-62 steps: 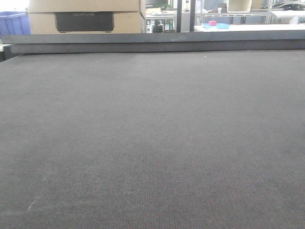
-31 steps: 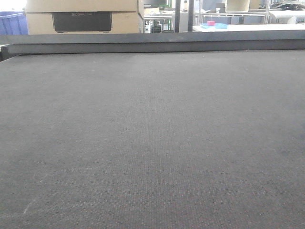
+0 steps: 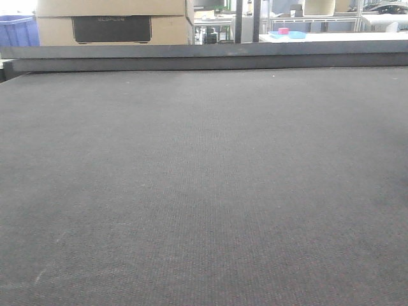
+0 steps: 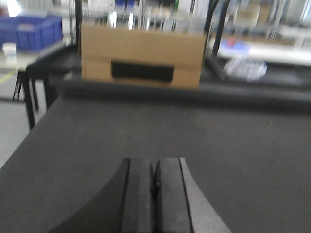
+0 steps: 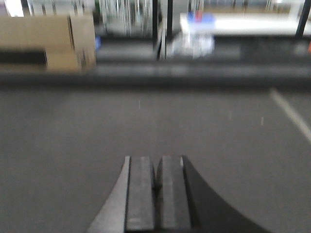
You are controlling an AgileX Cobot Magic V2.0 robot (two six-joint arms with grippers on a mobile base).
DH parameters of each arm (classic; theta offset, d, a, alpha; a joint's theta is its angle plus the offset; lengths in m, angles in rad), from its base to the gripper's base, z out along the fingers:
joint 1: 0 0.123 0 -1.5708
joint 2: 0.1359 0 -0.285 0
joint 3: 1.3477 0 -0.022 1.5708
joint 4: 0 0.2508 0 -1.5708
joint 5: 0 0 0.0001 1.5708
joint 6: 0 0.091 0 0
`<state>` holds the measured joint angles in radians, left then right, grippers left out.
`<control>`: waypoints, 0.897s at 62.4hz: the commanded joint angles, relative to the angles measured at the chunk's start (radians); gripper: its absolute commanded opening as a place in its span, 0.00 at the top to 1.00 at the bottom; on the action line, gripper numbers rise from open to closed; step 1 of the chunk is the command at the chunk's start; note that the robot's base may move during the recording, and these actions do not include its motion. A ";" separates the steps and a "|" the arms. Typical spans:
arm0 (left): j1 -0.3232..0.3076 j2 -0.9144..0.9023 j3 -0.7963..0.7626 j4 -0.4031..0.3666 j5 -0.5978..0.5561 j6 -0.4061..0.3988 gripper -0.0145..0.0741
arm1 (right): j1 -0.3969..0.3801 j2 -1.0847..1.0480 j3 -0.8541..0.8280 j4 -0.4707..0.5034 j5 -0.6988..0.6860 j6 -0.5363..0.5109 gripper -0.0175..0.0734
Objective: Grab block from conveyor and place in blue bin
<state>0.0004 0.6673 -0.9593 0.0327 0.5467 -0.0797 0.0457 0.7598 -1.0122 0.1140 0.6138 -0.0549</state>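
Note:
The conveyor (image 3: 204, 178) is a wide dark grey woven belt that fills the front view, with a raised dark rail (image 3: 204, 62) along its far side. No block shows on the belt in any view. My left gripper (image 4: 155, 162) is shut and empty above the belt. My right gripper (image 5: 156, 161) is shut and empty above the belt. A blue bin (image 3: 18, 30) stands far off at the back left, and it also shows in the left wrist view (image 4: 31, 32). A dark bit of a gripper shows at the right edge of the front view.
A cardboard box (image 3: 115, 22) with a dark panel stands behind the rail at the left. A white table at the back right carries a blue dish (image 3: 288, 34) with a small pink thing (image 3: 283, 30). The belt's left edge (image 4: 29, 133) drops to the floor.
The front view has shifted slightly, then settled; the background moved a little. Nothing on the belt has changed.

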 commanded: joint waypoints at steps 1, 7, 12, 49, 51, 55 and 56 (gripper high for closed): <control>0.004 0.121 -0.093 0.019 0.147 -0.004 0.96 | -0.004 0.083 -0.032 0.000 0.126 -0.001 0.99; 0.004 0.231 -0.138 0.019 0.215 -0.004 0.96 | -0.004 0.156 -0.031 0.000 0.202 -0.001 0.99; 0.004 0.309 -0.140 0.019 0.222 -0.004 0.96 | -0.004 0.208 -0.031 0.000 0.263 -0.001 0.99; 0.004 0.606 -0.098 -0.057 0.271 -0.004 0.96 | 0.003 0.570 -0.054 0.013 0.412 0.034 0.97; 0.004 0.606 -0.098 -0.057 0.278 -0.004 0.96 | 0.014 0.588 -0.065 0.013 0.426 0.045 0.97; 0.004 0.608 -0.098 -0.057 0.283 -0.004 0.96 | 0.044 0.624 -0.091 0.011 0.434 0.055 0.97; 0.004 0.608 -0.098 -0.057 0.283 -0.004 0.96 | 0.053 0.632 -0.097 0.011 0.434 0.062 0.97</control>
<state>0.0004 1.2748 -1.0580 -0.0112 0.8246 -0.0797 0.0661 1.3505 -1.0727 0.1228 1.0361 -0.0158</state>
